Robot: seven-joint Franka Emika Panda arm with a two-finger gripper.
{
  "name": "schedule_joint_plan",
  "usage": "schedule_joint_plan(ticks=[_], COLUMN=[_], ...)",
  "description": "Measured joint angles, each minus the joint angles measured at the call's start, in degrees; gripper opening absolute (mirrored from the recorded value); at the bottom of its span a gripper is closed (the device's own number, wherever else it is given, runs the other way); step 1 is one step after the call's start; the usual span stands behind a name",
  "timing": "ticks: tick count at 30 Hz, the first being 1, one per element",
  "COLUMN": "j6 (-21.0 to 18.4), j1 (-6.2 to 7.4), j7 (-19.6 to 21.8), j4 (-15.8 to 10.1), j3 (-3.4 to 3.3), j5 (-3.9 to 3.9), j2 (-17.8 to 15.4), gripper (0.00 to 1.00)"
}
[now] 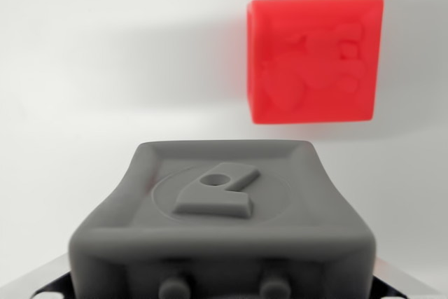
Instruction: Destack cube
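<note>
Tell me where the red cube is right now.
In the wrist view the red cube lies upper right on the white surface, beyond the grey cube that fills the lower centre, and apart from it.

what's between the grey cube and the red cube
Nothing: in the wrist view, only bare white surface separates the grey cube from the red cube, which sits apart toward the wrist view's upper right.

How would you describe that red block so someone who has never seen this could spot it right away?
Start from the white surface that fills the wrist view, then find the large grey cube at the bottom centre. The red cube lies apart from it, towards the upper right. It is the only brightly coloured thing here, with a raised figure moulded into its face.
</note>
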Motion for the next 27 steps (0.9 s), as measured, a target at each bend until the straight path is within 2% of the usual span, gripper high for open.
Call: schedule_joint_plan(ticks=[27], j6=[4.2], j1=[4.12], j7=[6.3], j4=[-7.1], j3=[0.08], j5=[0.00], j2=[-2.9], gripper=[0.00])
